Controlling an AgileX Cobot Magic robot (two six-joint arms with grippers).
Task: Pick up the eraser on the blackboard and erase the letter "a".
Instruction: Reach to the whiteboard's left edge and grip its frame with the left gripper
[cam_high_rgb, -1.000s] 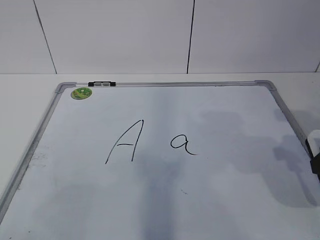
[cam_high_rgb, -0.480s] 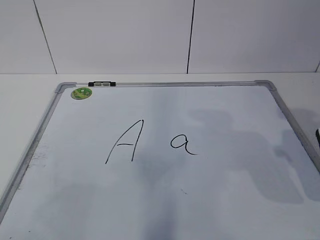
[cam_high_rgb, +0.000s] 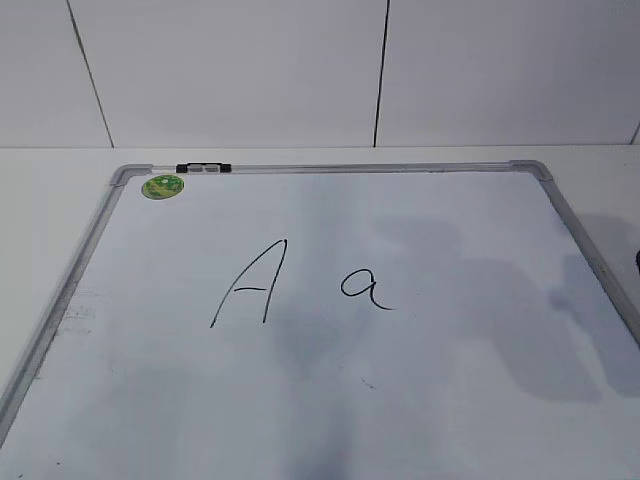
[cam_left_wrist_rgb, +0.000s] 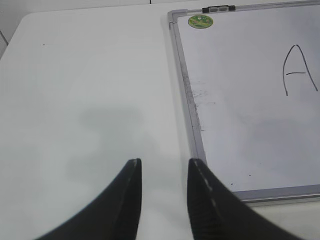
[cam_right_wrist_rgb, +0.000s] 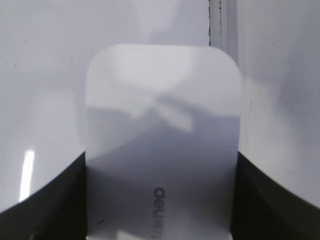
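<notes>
The blackboard (cam_high_rgb: 330, 400) lies flat on the white table. The small letter "a" (cam_high_rgb: 366, 288) is written near its middle, right of a tall capital "A" (cam_high_rgb: 250, 283). In the right wrist view the white eraser (cam_right_wrist_rgb: 162, 100) fills the space between the two dark fingers of my right gripper (cam_right_wrist_rgb: 160, 155), which is shut on its sides, over the board's grey frame (cam_right_wrist_rgb: 216, 25). In the exterior view only a dark sliver of this gripper (cam_high_rgb: 637, 260) shows at the right edge. My left gripper (cam_left_wrist_rgb: 162, 162) is open and empty over the table, left of the board's near corner.
A green round sticker (cam_high_rgb: 162, 186) and a black clip (cam_high_rgb: 203, 168) sit at the board's far left corner. A white panelled wall stands behind the table. Faint smudges mark the board's left edge (cam_left_wrist_rgb: 197, 95).
My right gripper with the eraser has moved right, almost out of the exterior view. Its shadow on the board has shifted. The letters are unchanged.
</notes>
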